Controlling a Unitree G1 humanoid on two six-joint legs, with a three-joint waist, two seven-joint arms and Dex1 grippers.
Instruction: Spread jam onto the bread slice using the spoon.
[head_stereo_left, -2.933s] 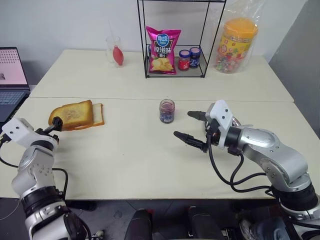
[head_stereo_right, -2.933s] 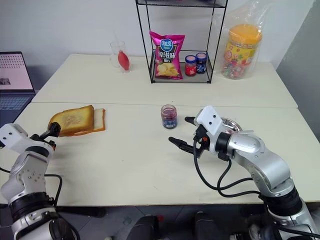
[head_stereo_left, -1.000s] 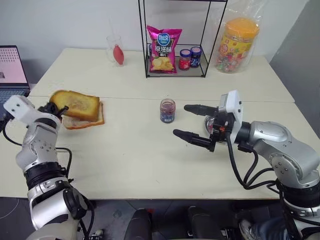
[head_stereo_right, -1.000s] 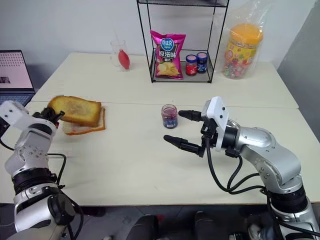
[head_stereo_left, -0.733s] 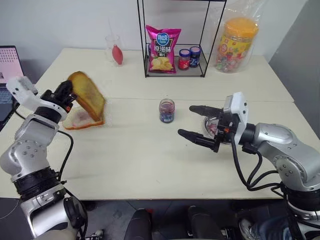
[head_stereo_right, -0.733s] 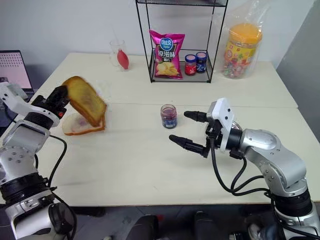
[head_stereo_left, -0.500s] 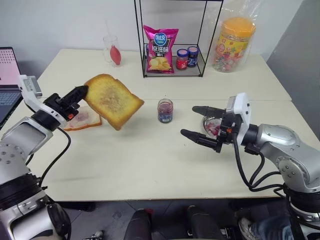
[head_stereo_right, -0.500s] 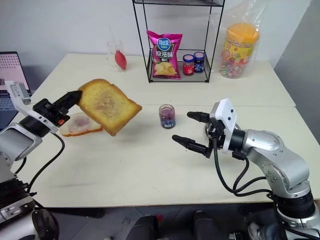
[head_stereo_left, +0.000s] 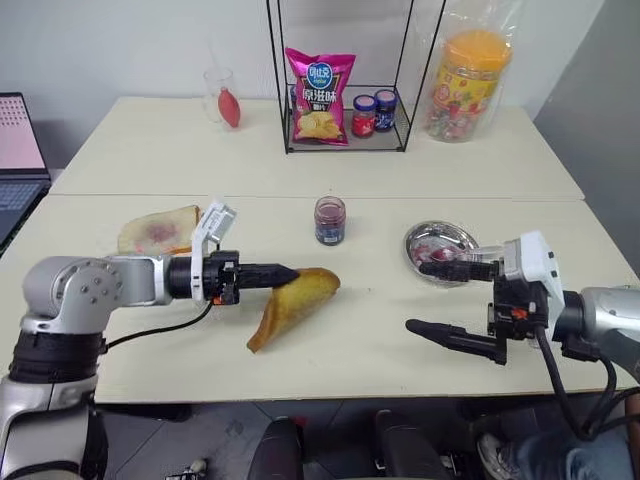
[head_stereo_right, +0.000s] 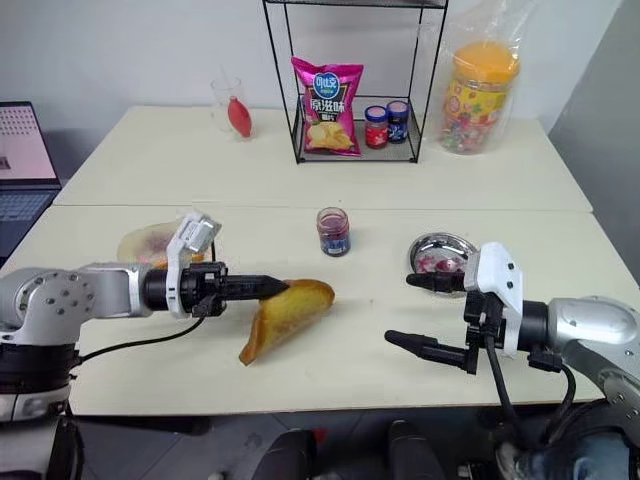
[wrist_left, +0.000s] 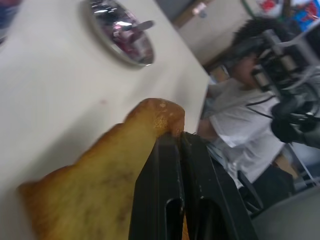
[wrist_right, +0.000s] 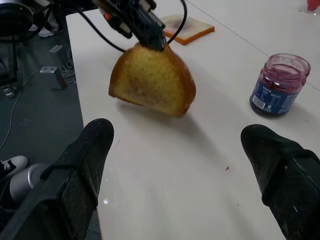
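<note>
At centre frame, the left gripper (head_stereo_left: 285, 272), clamped on the bread slice (head_stereo_left: 293, 303), has swung it over from the left, apparently to be spread, while the right gripper (head_stereo_left: 440, 300) waits wide open, the jam (head_stereo_left: 329, 220) beyond.

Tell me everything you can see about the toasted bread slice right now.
The bread slice is thick, golden-brown toast with a darker crust. The left gripper pinches one edge in shut jaws, so it hangs tilted and sagging, bent into a curve, its lower corner at or just above the table; contact is unclear. It sits near the middle of the front table, in front of the jam jar. No jam is visible on it.
</note>
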